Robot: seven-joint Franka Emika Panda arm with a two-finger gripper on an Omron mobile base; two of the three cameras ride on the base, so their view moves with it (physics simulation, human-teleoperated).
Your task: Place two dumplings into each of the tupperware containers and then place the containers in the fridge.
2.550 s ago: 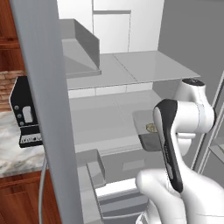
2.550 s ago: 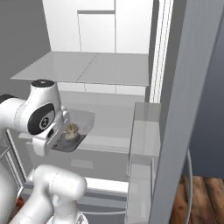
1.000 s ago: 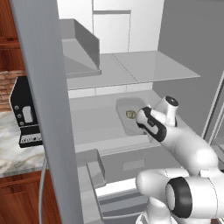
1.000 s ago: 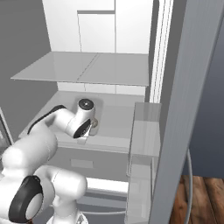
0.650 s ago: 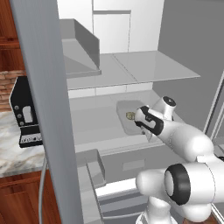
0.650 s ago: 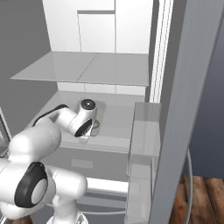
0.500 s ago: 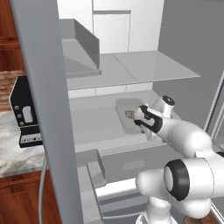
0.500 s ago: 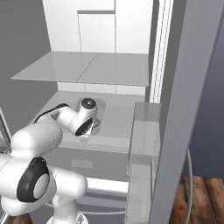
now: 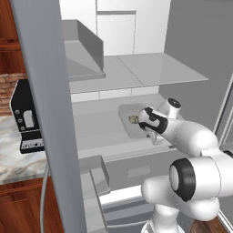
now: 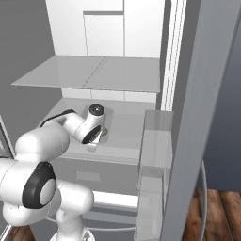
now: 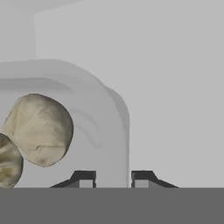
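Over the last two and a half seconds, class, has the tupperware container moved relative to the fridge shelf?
Yes. The tupperware container went from in front of the fridge shelf, carried by the arm, to resting on it, deeper inside.

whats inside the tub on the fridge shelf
Two dumplings lie in the tub, one cut off at the hand view's edge. In the left base view one shows; the arm covers the tub's near end.
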